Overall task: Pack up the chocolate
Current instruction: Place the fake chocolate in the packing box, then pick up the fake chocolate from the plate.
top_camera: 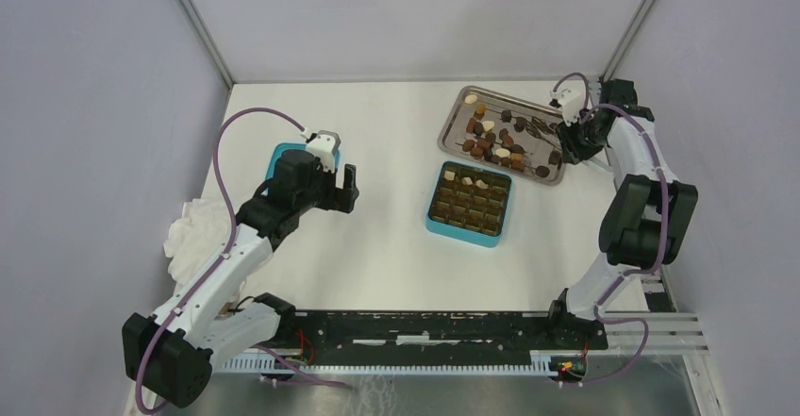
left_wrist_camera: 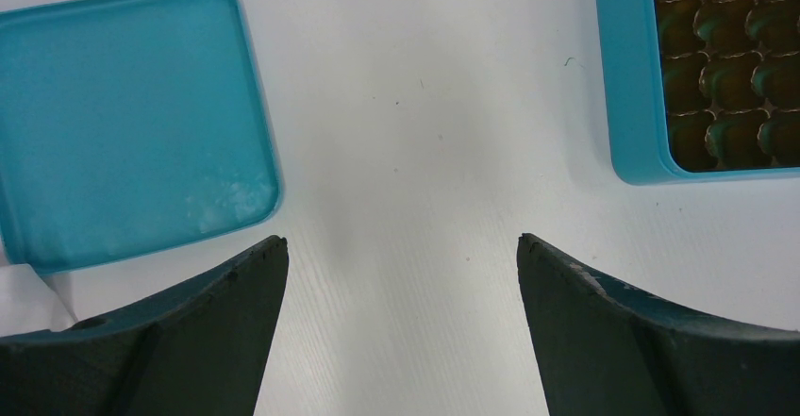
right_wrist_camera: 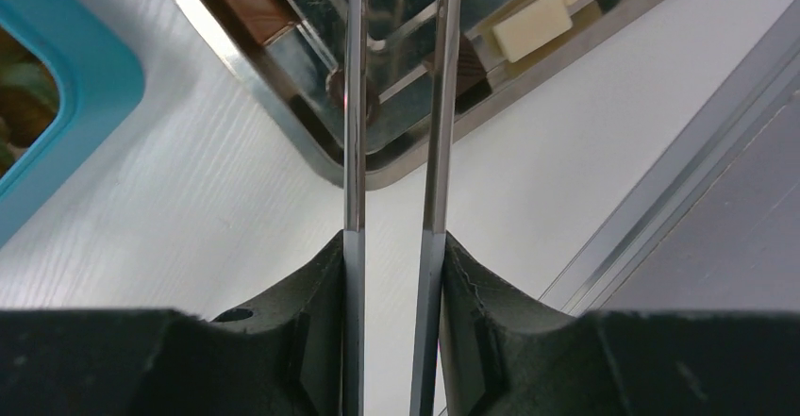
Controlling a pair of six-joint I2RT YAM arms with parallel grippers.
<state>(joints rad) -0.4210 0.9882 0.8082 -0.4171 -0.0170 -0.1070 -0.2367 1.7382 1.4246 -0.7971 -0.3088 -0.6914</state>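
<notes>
Step in hand: pick phase, fetching another piece from the tray. The right end effector (right_wrist_camera: 394, 246) is closed narrow on the tweezers (right_wrist_camera: 354, 105), pads flat against both blades, with the blades pointing down into the near corner of the metal tray (top_camera: 455, 125).

Most of the chocolate (top_camera: 495, 142) is loose on that tray: dark, lighter brown and cream pieces, scattered. A few pieces already sit in the far row of the teal box (top_camera: 432, 216), just beside the tray on the bench (top_camera: 377, 133). The other cells look empty.

In the right wrist view a dark piece (right_wrist_camera: 464, 65) lies right at one blade. The tweezer tips run out of the top of the frame, so I can't tell whether anything is pinched yet.

The left end effector (left_wrist_camera: 401, 246) is spread wide and holds nothing. It hovers over bare bench between the teal lid (left_wrist_camera: 123, 124) and the box, touching neither. A white cloth (top_camera: 193, 232) lies by the left arm.

Next move, as I judge it:
- Squeeze the blades onto a single piece without clipping its neighbours or scraping the tray rim.
- Lift the piece clear and carry it across to the box.
- Line it up over an empty cell and release it low, so it drops in upright.

The lid is probably for the left arm once the box is full, and that is far off.
</notes>
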